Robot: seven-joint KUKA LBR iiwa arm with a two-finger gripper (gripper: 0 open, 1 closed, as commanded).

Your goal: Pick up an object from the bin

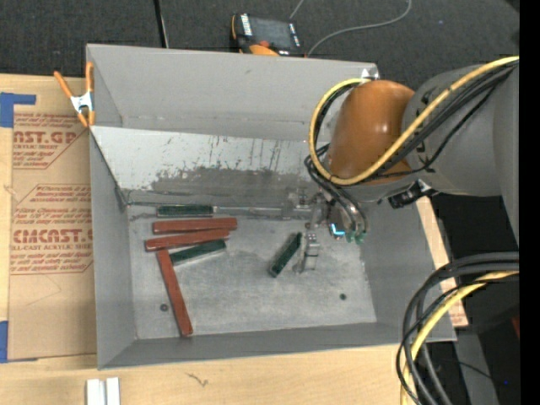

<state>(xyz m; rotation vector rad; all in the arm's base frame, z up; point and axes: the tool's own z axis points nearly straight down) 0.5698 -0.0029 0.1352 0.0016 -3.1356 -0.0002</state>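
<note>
My gripper [309,255] hangs low over the right middle of the bin floor, under the orange wrist cover. A short dark green stick [285,255] lies slanted just to its left, close beside it or touching it. I cannot tell whether anything is held.
At the left of the bin lie several sticks: two red-brown ones [195,224] side by side, a dark green one [199,252] below them, another dark green one [184,212] above, and a long red-brown one [174,292] running toward the front wall. The arm and its cables cover the bin's right rim.
</note>
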